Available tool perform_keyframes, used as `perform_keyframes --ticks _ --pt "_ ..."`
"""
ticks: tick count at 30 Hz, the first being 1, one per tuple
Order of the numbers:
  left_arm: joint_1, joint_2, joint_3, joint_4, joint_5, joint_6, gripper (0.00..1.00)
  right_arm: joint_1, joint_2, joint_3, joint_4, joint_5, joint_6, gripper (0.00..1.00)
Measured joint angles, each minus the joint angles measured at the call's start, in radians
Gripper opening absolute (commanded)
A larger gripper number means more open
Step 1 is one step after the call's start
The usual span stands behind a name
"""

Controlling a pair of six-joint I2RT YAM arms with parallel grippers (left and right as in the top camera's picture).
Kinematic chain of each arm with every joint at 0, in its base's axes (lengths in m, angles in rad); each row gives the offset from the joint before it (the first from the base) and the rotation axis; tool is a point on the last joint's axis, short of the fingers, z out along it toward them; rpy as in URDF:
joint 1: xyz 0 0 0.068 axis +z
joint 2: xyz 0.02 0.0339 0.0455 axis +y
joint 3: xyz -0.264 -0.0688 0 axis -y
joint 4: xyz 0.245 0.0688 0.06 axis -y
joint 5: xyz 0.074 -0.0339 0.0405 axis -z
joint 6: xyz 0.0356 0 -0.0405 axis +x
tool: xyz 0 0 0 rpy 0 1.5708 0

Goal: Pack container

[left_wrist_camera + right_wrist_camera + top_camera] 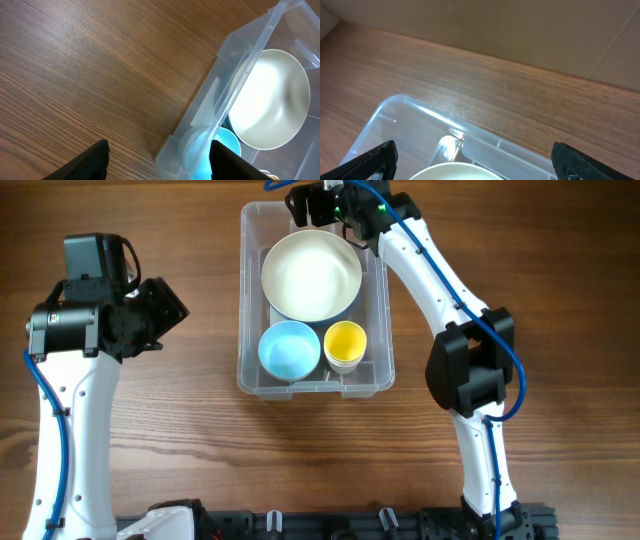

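The container is a clear rectangular bin in the middle of the table. In it lie a large cream bowl, a light blue bowl and a yellow cup. My right gripper is open and empty above the bin's far end; in its wrist view the fingers straddle the bin's far wall and the cream bowl's rim. My left gripper is open and empty to the left of the bin; its view shows the bin's corner, the cream bowl and the blue bowl.
The wooden table stretches to the left and in front of the bin. A black rail runs along the front edge. A brown wall stands behind the table.
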Motion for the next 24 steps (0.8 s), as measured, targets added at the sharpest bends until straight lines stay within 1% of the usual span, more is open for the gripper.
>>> perform_keyframes --ticks 6,11,13,16,18,21,23,24 --pt "0.0 0.0 0.0 0.0 0.0 0.0 0.66 -0.001 0.0 0.0 -0.086 0.022 0.012 1.0" --pt "0.0 0.0 0.0 -0.001 0.0 0.0 0.66 -0.009 -0.012 0.0 -0.233 0.156 0.069 1.0" --pt "0.0 0.0 0.0 -0.001 0.0 0.0 0.66 -0.023 -0.058 -0.001 -0.345 0.201 0.078 1.0" --pt "0.0 0.0 0.0 -0.001 0.0 0.0 0.66 -0.071 -0.186 -0.002 -0.467 0.234 0.106 0.99" --pt "0.0 0.0 0.0 -0.001 0.0 0.0 0.66 -0.132 -0.289 0.001 -0.56 0.242 0.121 1.0" --pt "0.0 0.0 0.0 -0.001 0.0 0.0 0.66 -0.211 -0.343 0.011 -0.707 0.241 0.118 0.99" --pt "0.0 0.0 0.0 -0.005 0.0 0.0 0.7 -0.222 -0.327 -0.006 -0.787 0.24 0.114 0.99" --pt "0.0 0.0 0.0 -0.005 0.0 0.0 0.77 -0.219 -0.314 -0.027 -0.815 0.24 0.11 0.99"
